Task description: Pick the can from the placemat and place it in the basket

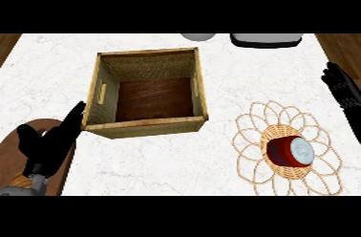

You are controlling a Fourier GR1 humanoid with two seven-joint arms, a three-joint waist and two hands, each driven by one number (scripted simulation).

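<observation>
So the job has not really started yet. The red can (pixel 290 151) sits on its woven placemat (pixel 288 150) with the loopy wire petals, at the right side of the white worktop (pixel 162 155). No hand is touching it. The basket (pixel 146 91) is a square woven box with a dark wooden bottom, and it stands well to the left of the can. Nothing is inside it.

The right hand (pixel 343 90) shows at the right edge, up above the placemat. Its fingers are straight and open, and it holds nothing. It is near the placemat but apart from the can.

The left hand (pixel 51 143) is at the lower left, just beside the basket's left front corner. Its fingers are straight too, pointing up, and it holds nothing. It looks like it is just resting there.

I think the next move is for the right hand to come down over the can and curl around its sides. Then it can lift the can and carry it left to the basket
</observation>
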